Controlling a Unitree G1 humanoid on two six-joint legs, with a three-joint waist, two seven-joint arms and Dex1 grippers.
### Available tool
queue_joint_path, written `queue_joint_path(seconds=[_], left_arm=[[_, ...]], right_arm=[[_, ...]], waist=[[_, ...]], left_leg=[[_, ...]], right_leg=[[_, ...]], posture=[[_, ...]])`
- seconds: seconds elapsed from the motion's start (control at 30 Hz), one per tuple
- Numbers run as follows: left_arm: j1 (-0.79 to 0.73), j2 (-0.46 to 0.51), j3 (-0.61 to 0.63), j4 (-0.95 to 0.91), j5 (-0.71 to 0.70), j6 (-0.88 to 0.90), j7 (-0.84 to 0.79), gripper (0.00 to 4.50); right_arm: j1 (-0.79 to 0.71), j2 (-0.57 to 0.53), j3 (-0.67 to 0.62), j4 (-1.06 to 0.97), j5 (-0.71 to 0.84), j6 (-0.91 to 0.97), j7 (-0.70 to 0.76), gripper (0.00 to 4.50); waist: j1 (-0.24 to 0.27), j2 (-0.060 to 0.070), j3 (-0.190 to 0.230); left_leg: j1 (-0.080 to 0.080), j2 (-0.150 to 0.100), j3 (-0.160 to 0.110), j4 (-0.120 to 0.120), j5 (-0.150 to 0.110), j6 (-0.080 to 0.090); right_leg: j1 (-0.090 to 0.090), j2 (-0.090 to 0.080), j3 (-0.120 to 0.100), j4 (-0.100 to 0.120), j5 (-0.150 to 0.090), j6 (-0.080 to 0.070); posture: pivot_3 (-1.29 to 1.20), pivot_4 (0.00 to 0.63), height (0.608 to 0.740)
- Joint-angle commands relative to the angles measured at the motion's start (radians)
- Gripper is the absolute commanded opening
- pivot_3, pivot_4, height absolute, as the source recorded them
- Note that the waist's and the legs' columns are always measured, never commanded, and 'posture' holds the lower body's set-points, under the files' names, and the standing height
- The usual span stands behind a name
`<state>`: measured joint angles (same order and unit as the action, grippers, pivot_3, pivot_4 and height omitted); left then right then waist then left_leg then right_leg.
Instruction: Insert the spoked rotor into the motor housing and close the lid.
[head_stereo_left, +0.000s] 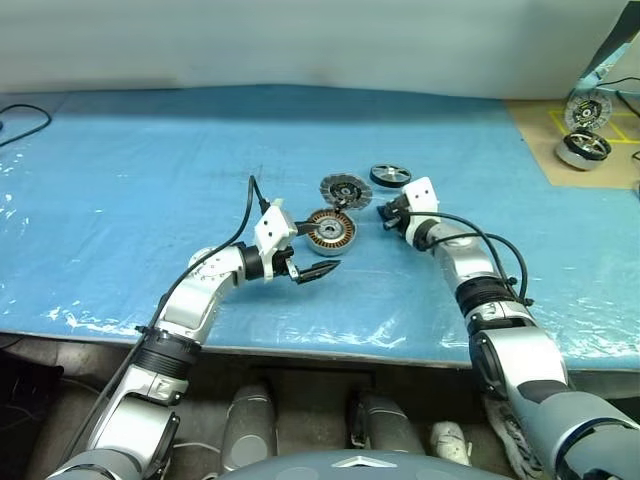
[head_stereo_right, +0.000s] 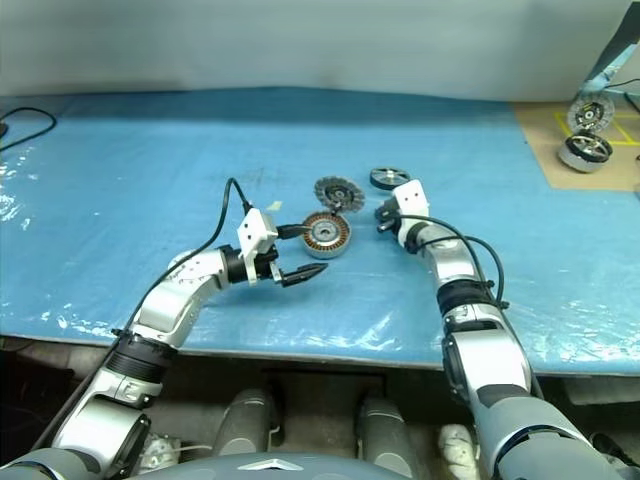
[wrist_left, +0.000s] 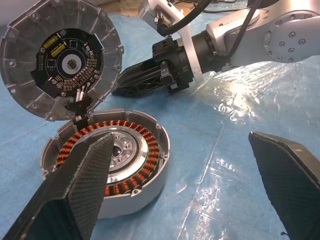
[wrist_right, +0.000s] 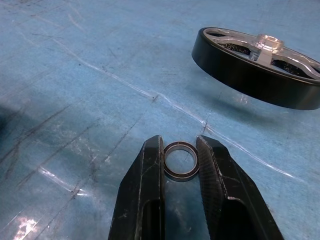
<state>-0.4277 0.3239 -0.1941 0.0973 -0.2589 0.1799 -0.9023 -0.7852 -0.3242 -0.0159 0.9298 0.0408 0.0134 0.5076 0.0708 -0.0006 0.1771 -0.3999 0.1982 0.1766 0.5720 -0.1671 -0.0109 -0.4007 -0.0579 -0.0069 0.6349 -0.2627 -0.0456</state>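
Right wrist view: right hand (wrist_right: 180, 150) clamped on small ring (wrist_right: 180, 161); spoked rotor (wrist_right: 260, 62) just beyond; left hand (wrist_left: 185, 165) apart.

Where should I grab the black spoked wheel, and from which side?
Take the black spoked wheel across its outer rim, coming from above with one finger on each side. It lies flat on the blue table cover with its hub up, so the low side wall is probably the only firm purchase.

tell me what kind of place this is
Probably a workshop bench for assembling motors: a table under a blue plastic sheet, an opened motor housing showing copper windings, and more silver motors on cardboard nearby.
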Motion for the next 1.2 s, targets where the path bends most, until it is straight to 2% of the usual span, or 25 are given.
queue_joint_path(seconds=[0.03, 0.23, 0.4, 0.63, 0.87, 1.0, 1.2], left_arm=[[0.001, 0.016, 0.02, -0.033, -0.004, -0.015, -0.006, 4.5], [0.029, 0.047, 0.048, -0.047, -0.019, -0.013, -0.006, 4.5], [0.067, 0.071, 0.071, -0.064, -0.028, -0.012, -0.012, 4.5], [0.073, 0.109, 0.125, -0.036, -0.037, -0.025, -0.015, 4.5], [0.069, 0.122, 0.154, -0.023, -0.039, -0.032, -0.008, 4.5], [0.087, 0.122, 0.154, -0.045, -0.037, -0.031, 0.001, 4.5], [0.125, 0.118, 0.151, -0.087, -0.036, -0.024, 0.02, 4.5]], right_arm=[[0.043, -0.037, 0.002, -0.026, -0.018, 0.023, 0.004, 0.56], [0.141, -0.101, 0.013, -0.33, 0.008, 0.102, 0.109, 0.56], [0.229, -0.163, 0.033, -0.665, 0.102, 0.283, 0.283, 0.56], [0.24, -0.175, 0.089, -0.923, 0.267, 0.514, 0.47, 0.56], [0.166, -0.074, 0.198, -0.817, 0.208, 0.457, 0.461, 0.56], [0.093, -0.009, 0.2, -0.655, 0.166, 0.38, 0.411, 0.56], [0.044, 0.015, 0.203, -0.537, 0.134, 0.328, 0.407, 0.56]], waist=[[0.0, 0.0, 0.0], [0.0, 0.0, 0.0], [-0.003, 0.0, 0.0], [0.001, 0.0, 0.0], [-0.001, 0.0, 0.0], [-0.002, 0.0, 0.0], [-0.001, 0.0, 0.0]], left_leg=[[0.0, 0.0, 0.0, 0.0, 0.0, 0.0], [-0.003, 0.0, 0.0, -0.002, 0.0, 0.0], [-0.003, 0.001, -0.001, -0.007, 0.0, 0.0], [-0.003, 0.002, -0.001, -0.009, 0.0, 0.0], [-0.003, 0.001, -0.001, -0.008, 0.0, 0.0], [-0.004, 0.001, -0.001, -0.007, 0.0, 0.0], [-0.004, 0.001, -0.001, -0.007, 0.0, 0.0]], right_leg=[[0.0, 0.0, 0.0, 0.0, 0.0, 0.0], [-0.002, 0.0, -0.001, -0.004, 0.0, 0.001], [-0.002, 0.002, -0.001, -0.01, 0.003, 0.005], [-0.002, 0.004, -0.003, -0.011, 0.003, 0.005], [-0.002, 0.003, -0.002, -0.011, 0.002, 0.003], [-0.002, 0.002, -0.002, -0.01, 0.002, 0.002], [-0.002, 0.002, -0.003, -0.009, 0.003, 0.005]], posture=[[0.0, 0.15, 0.74], [0.0, 0.15, 0.74], [0.0, 0.15, 0.74], [0.0, 0.15, 0.74], [0.0, 0.15, 0.74], [0.0, 0.15, 0.74], [0.0, 0.15, 0.74]])
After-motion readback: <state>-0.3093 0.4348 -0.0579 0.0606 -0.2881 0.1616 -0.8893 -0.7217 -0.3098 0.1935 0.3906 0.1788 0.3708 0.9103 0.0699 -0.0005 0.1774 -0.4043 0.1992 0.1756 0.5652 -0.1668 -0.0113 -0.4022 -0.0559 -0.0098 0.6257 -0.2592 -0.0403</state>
